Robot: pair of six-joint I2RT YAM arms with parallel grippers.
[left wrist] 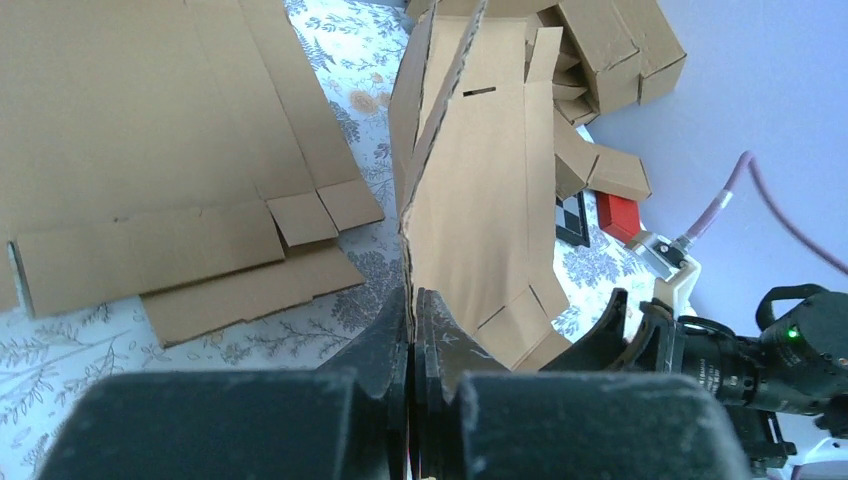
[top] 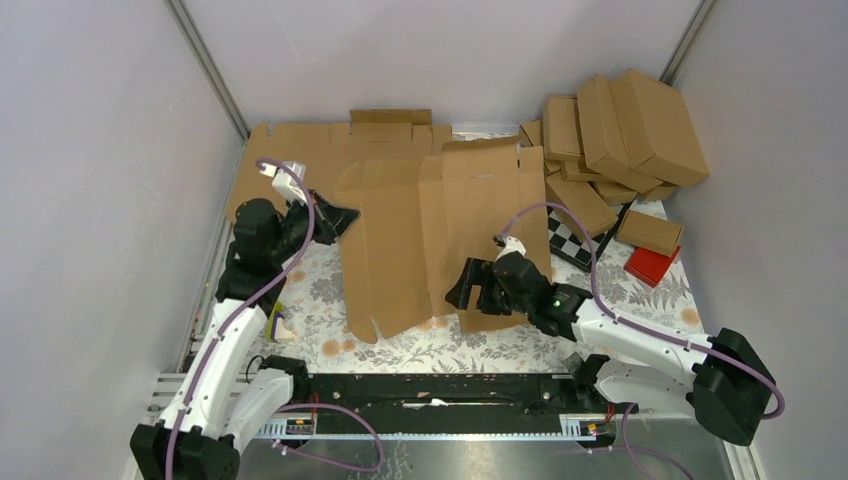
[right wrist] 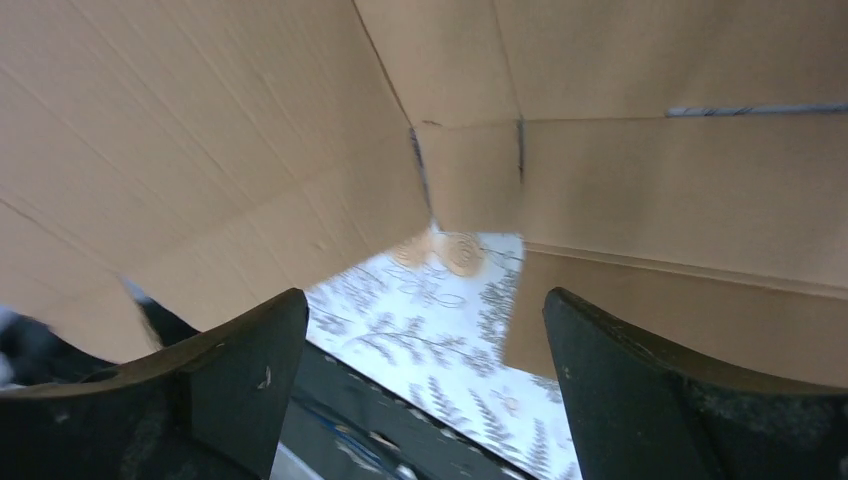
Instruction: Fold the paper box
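Where the flowered tablecloth (top: 320,300) covers the middle of the table, the paper box (top: 430,240) stands half raised. It is a plain brown corrugated sheet bent along its creases, with notched flaps and raw fluted edges. From the left, the left gripper (left wrist: 412,335) reaches in with its wrist turned toward the middle, jaws pressed together on the sheet's thin left edge. Low at the sheet's near right corner, the right gripper (top: 476,288) has its jaws spread wide, cardboard panels just ahead; I cannot tell whether they touch. Flat cardboard (top: 300,150) lies behind, and folded cartons (top: 620,135) pile up far right.
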